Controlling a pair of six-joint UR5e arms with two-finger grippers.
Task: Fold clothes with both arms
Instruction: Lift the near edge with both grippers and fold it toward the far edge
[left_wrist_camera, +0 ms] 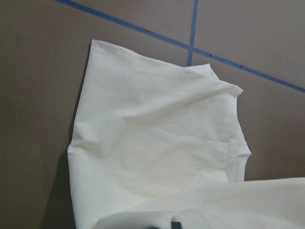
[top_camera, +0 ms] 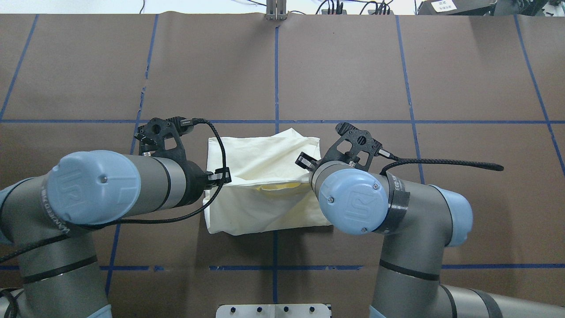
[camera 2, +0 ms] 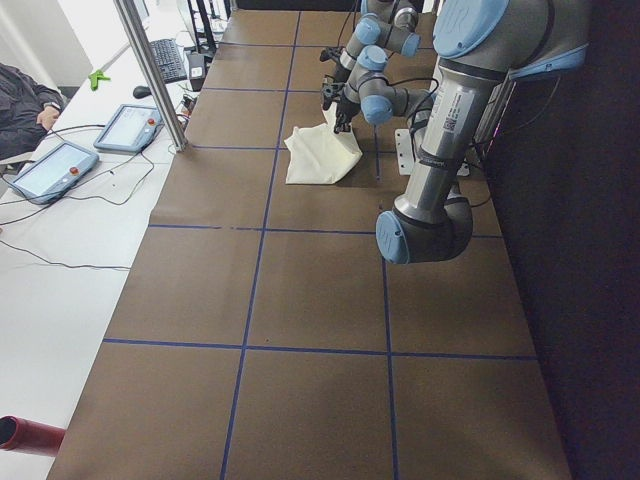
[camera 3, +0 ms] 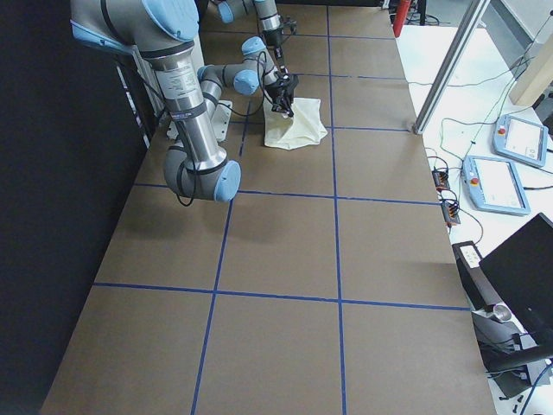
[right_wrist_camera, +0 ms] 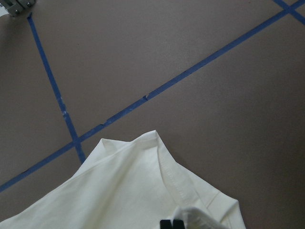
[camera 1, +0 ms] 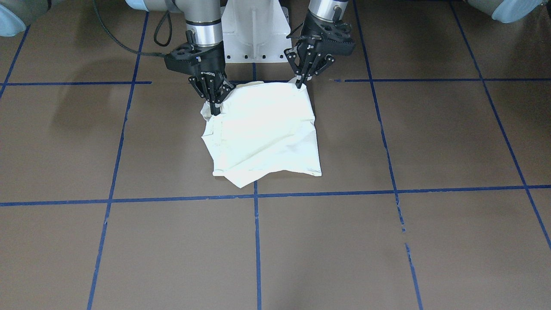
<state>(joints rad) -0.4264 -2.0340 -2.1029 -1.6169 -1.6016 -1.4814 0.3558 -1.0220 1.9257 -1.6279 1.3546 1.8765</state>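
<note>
Brown paper covers the table (camera 1: 387, 241), ruled into large squares by blue tape lines (camera 1: 257, 241). On it I see the cream T-shirt (camera 1: 262, 133), a folded, roughly square bundle with its plain side up. It straddles one tape line just in front of the white pedestal base (camera 1: 254, 34), toward twelve o'clock in the front-facing view.

The edge nearest the base is raised off the paper. The left gripper (camera 1: 300, 84) pinches the bundle's one o'clock corner, its fingers drawn narrow on the cloth. The right gripper (camera 1: 215, 107) clamps the bunched edge at ten o'clock, its fingers also closed on fabric. A loose point of cloth juts out at seven o'clock.

In the left side view, a metal post (camera 2: 150, 70) stands at the table's edge at about eleven o'clock. Beyond it a white bench (camera 2: 40, 260) carries two teach pendants (camera 2: 55, 170), a keyboard (camera 2: 168, 60) and trailing cables. A person's dark sleeve (camera 2: 20, 105) shows at ten o'clock, and a red cylinder (camera 2: 30, 435) lies at eight o'clock.
</note>
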